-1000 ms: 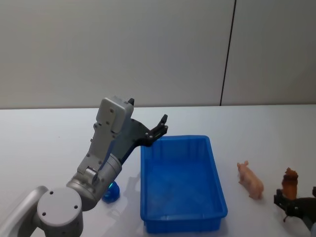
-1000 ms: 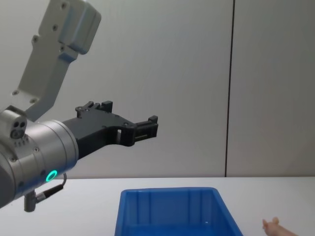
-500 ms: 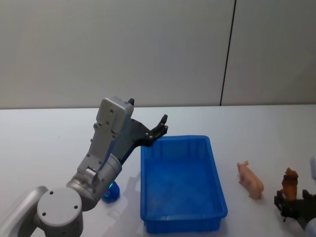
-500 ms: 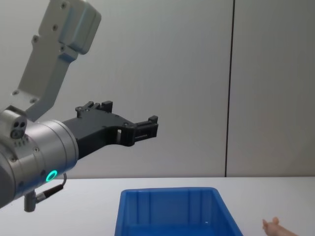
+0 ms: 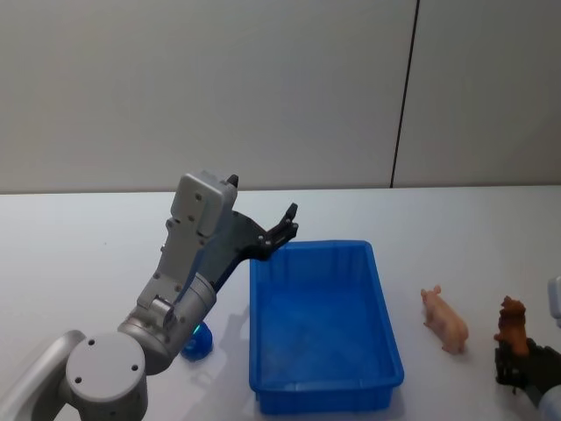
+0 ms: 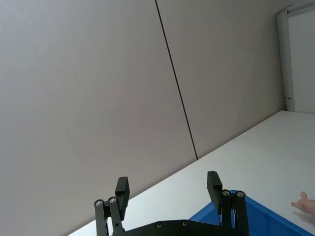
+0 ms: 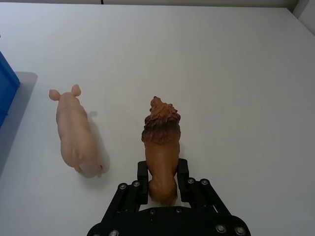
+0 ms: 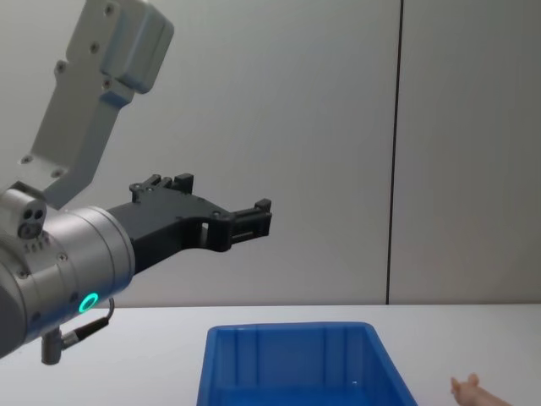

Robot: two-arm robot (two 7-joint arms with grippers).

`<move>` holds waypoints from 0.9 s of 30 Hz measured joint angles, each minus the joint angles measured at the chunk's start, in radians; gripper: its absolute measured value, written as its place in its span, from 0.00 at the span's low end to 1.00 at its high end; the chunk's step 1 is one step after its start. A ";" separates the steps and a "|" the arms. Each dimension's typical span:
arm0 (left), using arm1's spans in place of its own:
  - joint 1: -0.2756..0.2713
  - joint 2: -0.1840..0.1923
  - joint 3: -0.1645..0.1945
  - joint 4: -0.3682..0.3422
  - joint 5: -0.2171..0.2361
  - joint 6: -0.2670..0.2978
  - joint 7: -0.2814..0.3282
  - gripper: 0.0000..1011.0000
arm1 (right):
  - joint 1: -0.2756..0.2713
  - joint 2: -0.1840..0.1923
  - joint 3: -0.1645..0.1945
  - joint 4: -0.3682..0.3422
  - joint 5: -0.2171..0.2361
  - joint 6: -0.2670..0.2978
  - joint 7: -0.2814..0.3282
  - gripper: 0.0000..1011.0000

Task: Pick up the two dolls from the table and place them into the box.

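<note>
**As the right gripper (image 7: 162, 170) clamps the brown doll (image 7: 161, 140), the left gripper (image 6: 167, 183) waits**

Because its fingers press on both flanks of the brown doll's hindquarters, the right gripper appears closed on it, coming from behind so the maned head is left free. This doll is at the right of the table (image 7: 236, 73), well apart from the box (image 5: 324, 396). The pink doll (image 7: 76, 137) lies just beside it, untouched, and is probably the second pick. The left gripper hovers near the box's far left corner with its fingers spread and empty.
</note>
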 joint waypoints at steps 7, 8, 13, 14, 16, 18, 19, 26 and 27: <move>0.000 0.000 0.000 0.000 0.000 0.000 0.000 0.99 | 0.003 0.000 0.004 -0.011 -0.014 -0.023 0.002 0.33; 0.000 0.000 0.000 0.000 0.000 0.000 0.000 0.99 | 0.005 0.000 0.005 -0.016 -0.019 -0.032 0.003 0.33; 0.000 0.000 0.000 0.000 0.000 0.000 0.000 0.99 | 0.010 0.002 0.008 -0.035 -0.039 -0.063 0.011 0.33; 0.000 0.000 0.000 0.000 0.000 0.000 0.000 0.99 | 0.011 0.002 0.009 -0.038 -0.043 -0.068 0.013 0.33; 0.000 0.000 0.000 0.000 0.000 0.000 0.000 0.99 | 0.015 0.003 0.010 -0.050 -0.052 -0.081 0.020 0.33; 0.000 0.000 0.000 0.000 0.000 0.000 0.000 0.99 | 0.017 0.003 0.010 -0.057 -0.059 -0.092 0.028 0.33; 0.000 0.000 0.000 0.000 0.000 0.000 0.000 0.99 | 0.019 0.003 0.010 -0.063 -0.062 -0.096 0.032 0.33; 0.000 0.000 0.000 0.000 0.000 0.000 0.000 0.99 | 0.035 0.001 0.007 -0.097 -0.085 -0.130 0.087 0.33; 0.000 0.000 0.000 0.000 0.000 0.000 0.000 0.99 | 0.039 0.000 0.006 -0.104 -0.089 -0.135 0.101 0.33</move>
